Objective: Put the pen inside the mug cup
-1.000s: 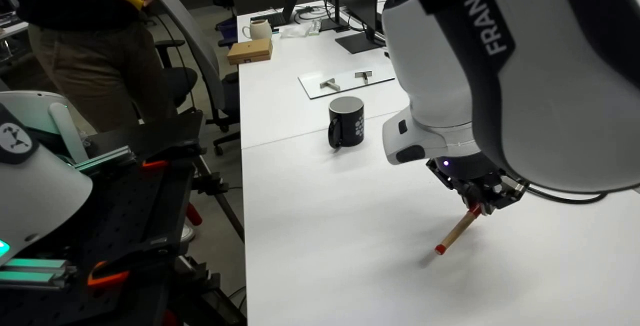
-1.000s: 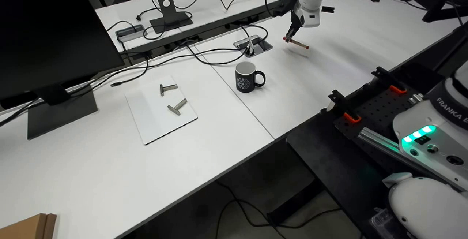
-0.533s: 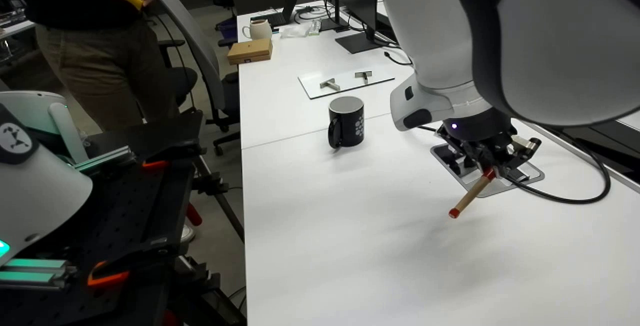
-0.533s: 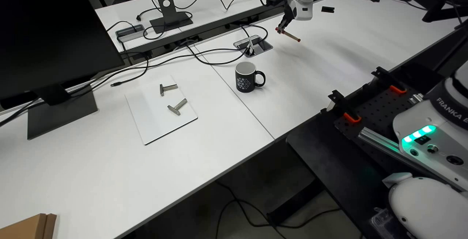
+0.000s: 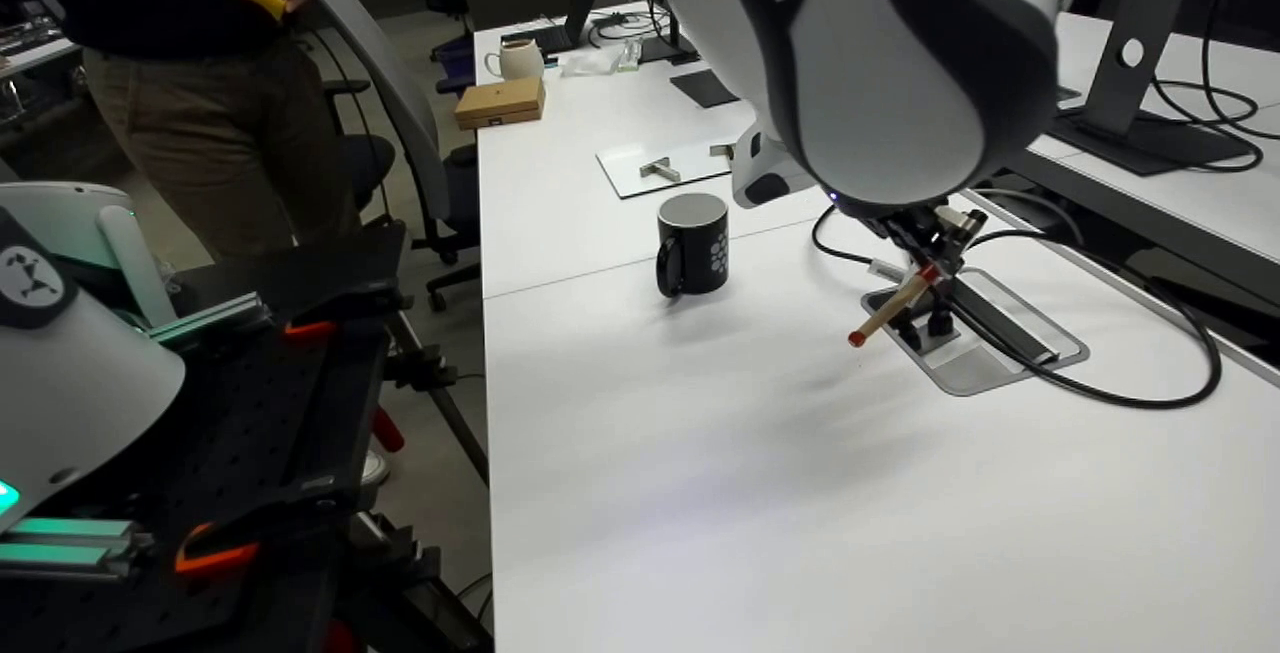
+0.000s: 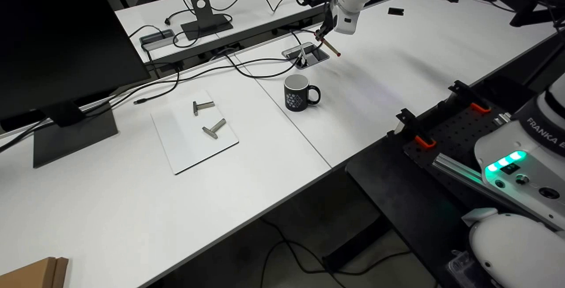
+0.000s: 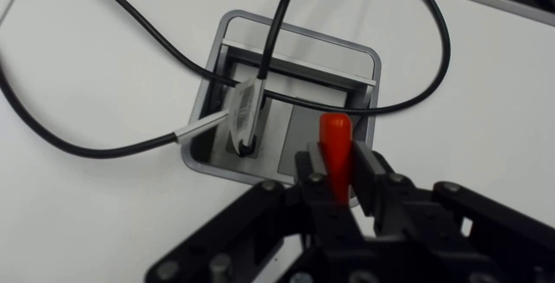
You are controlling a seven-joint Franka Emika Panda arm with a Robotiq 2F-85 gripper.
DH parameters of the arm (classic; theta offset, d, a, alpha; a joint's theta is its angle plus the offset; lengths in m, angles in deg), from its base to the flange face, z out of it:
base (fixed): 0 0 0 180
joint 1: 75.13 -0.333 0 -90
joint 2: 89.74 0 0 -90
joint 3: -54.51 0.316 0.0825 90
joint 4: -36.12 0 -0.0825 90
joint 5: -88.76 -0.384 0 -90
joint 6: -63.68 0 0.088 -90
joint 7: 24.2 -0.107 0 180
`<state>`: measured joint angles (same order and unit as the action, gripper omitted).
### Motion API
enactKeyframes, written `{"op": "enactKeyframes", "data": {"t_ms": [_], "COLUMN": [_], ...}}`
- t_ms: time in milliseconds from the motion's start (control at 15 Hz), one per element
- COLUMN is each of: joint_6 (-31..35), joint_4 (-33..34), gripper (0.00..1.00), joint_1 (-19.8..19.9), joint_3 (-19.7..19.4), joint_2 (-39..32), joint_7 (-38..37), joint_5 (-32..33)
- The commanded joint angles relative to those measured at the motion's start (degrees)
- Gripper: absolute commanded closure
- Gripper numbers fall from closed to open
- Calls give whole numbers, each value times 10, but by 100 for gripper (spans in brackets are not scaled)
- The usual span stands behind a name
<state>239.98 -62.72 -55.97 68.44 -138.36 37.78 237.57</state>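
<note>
The black mug cup (image 5: pixel 693 258) stands upright on the white table, with a pale inside, a handle and a white pattern; it also shows in an exterior view (image 6: pixel 295 98). My gripper (image 5: pixel 938 271) is shut on the pen (image 5: pixel 893 307) near its red end and holds it tilted above the table, near the socket plate and apart from the mug. The tan barrel points down and away from the fingers, as the pen (image 6: pixel 332 48) shows. In the wrist view the pen's red end (image 7: pixel 336 133) sits between the fingertips (image 7: pixel 337 157); the barrel is hidden there. The mug is out of the wrist view.
A grey socket plate (image 7: pixel 217 171) with black cables (image 7: pixel 143 21) lies below the gripper; cables loop above the table. A white board (image 6: pixel 185 147) with two metal pieces lies beyond the mug. A monitor (image 6: pixel 62 36) stands at the table's back. A person (image 5: pixel 200 133) stands behind.
My gripper has risen and moved with the pen toward the socket plate and the mug's side of the table. The pen stays in the fingers. The mug has not moved.
</note>
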Motion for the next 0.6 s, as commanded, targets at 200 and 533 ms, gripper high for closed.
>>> {"op": "enactKeyframes", "data": {"t_ms": [200, 533], "joint_6": [-183, -233], "joint_4": [-169, -229], "gripper": [94, 94], "joint_1": [105, 196], "joint_3": [146, 282], "joint_2": [80, 91], "joint_7": [-25, 12], "joint_5": [1, 0]}}
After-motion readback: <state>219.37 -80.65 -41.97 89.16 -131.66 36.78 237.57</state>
